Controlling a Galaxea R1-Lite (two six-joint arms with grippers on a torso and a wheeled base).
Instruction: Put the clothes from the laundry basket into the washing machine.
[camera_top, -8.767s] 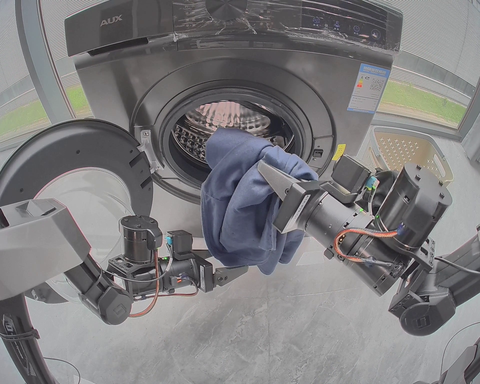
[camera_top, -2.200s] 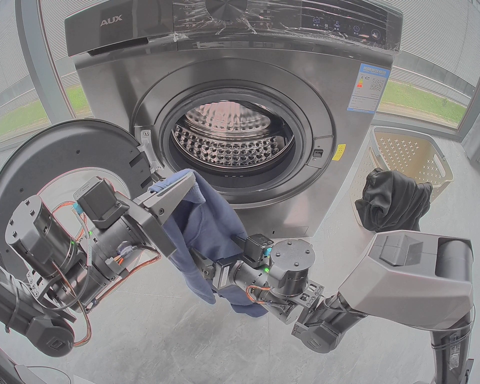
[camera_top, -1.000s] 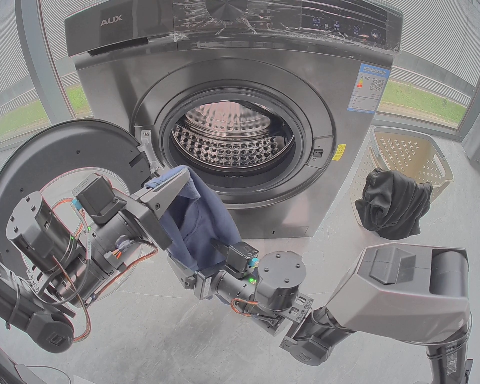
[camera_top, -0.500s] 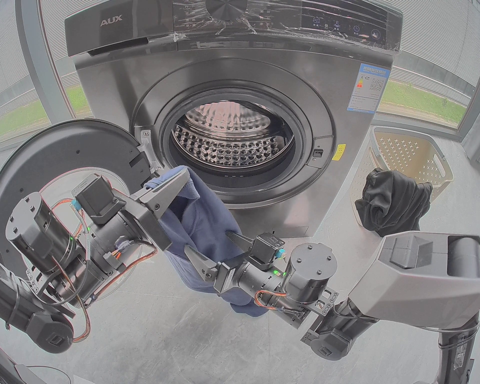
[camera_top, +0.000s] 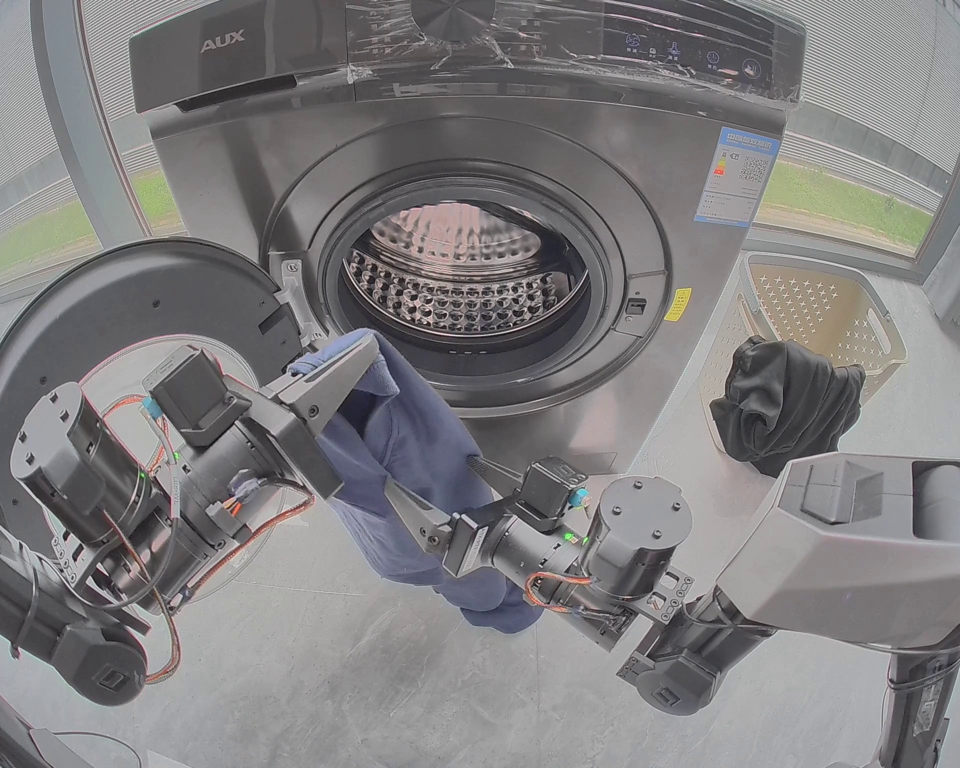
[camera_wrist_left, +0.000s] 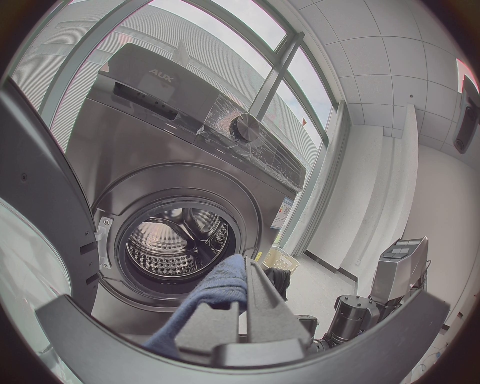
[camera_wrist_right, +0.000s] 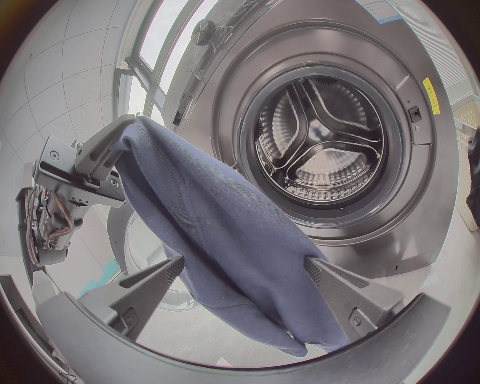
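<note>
Left gripper (camera_top: 350, 352): jaws clamped on the top edge of the blue garment (camera_top: 410, 440), just in front of the washing machine (camera_top: 600, 200), low by the open door (camera_top: 130, 300).
Right gripper (camera_top: 435, 478): jaws wide apart, one finger either side of the hanging cloth.
Black garment (camera_top: 790, 405): draped over the laundry basket (camera_top: 820, 300) rim, off to the right.
</note>
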